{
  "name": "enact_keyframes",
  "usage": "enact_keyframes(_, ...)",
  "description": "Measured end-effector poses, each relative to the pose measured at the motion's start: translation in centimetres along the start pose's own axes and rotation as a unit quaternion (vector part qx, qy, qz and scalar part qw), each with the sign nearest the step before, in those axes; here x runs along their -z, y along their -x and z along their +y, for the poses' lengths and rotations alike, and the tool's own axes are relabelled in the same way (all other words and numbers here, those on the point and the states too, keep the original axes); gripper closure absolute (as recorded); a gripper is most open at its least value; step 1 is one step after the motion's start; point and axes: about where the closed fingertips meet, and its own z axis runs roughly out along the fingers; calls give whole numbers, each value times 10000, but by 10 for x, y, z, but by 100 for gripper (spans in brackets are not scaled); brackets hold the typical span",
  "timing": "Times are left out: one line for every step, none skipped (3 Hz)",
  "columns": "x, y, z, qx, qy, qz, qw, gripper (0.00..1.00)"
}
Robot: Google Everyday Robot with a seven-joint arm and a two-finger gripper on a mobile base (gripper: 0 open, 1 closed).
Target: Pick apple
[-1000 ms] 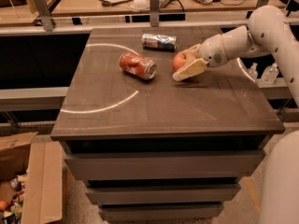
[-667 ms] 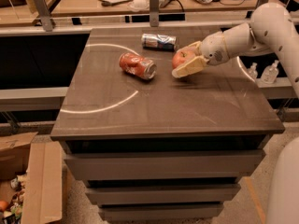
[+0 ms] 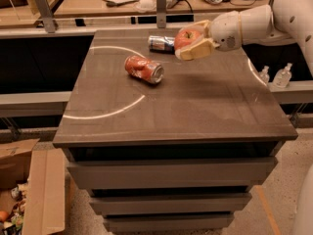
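Note:
The apple (image 3: 186, 37) is round and orange-red, with a small dimple on top. My gripper (image 3: 191, 44) is shut on it and holds it in the air above the back right part of the dark table (image 3: 195, 106). The cream fingers (image 3: 195, 50) wrap the apple from the right and from below. The white arm reaches in from the upper right.
A crushed orange-red soda can (image 3: 144, 68) lies on the table left of the gripper. A silver and blue can (image 3: 161, 43) lies at the back, just left of the apple. Two small clear bottles (image 3: 282, 75) stand past the right edge. Cardboard boxes (image 3: 29, 190) sit on the floor at left.
The gripper has lifted the apple up off the table; it now hangs higher than the silver can. The cans have not moved.

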Motion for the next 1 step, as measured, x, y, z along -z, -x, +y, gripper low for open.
enact_keyframes(0,0,0,0,1,0,10000,100)
